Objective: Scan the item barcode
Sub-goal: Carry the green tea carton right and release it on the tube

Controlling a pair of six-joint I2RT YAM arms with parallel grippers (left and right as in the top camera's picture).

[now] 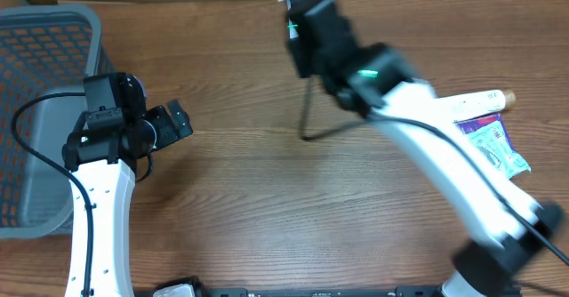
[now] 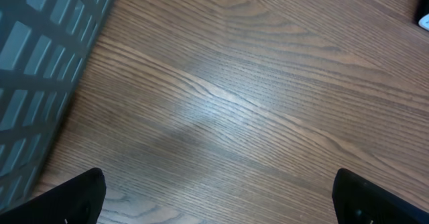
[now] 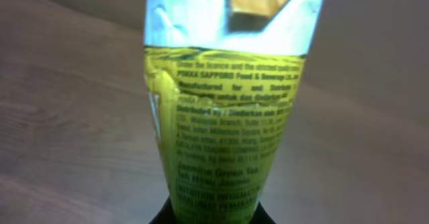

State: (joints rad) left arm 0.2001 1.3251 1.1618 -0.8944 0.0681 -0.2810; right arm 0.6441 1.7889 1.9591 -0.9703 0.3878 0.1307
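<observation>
The right claw (image 3: 214, 218) is pressed together on one yellow-green drink pack (image 3: 221, 117) with a crumpled white top, pinching it by its lower end so that it stands up from between the fingers. The face turned to the wrist camera carries lines of small black print. From above, this claw is held high over the far edge of the brown wood-grain table (image 1: 249, 199), with the pack at its tip, at the end of one white arm (image 1: 444, 155) that reaches in from the near right corner.

Just under that claw runs one thin black line (image 1: 307, 110), rod or cable, it cannot be told which. Further off, to the claw's right, two items lie on the table touching each other: one white tube with a tan cap (image 1: 480, 103) and one blue-green printed sachet (image 1: 498, 146).

Well apart on the other side, the left claw (image 2: 221, 204) is spread wide with nothing between its two black fingertips (image 2: 74, 197), only bare wood below them. Beyond it to its left stands one grey plastic mesh basket (image 1: 53, 14).
</observation>
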